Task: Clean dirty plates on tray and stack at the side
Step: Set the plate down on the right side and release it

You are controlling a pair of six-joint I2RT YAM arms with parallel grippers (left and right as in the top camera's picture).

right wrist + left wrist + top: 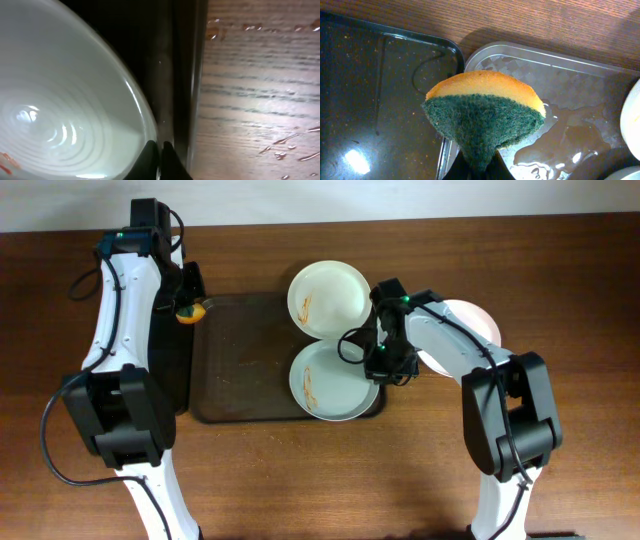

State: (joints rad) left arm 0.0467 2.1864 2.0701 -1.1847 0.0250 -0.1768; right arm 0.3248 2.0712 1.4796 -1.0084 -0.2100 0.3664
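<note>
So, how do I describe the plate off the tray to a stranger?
Find the dark brown tray in the middle of the overhead view. Two sauce-streaked plates sit at its right end; the third plate lies farther right on the bare table, partly under the right arm. It alone is off the tray and shows no streaks.
</note>
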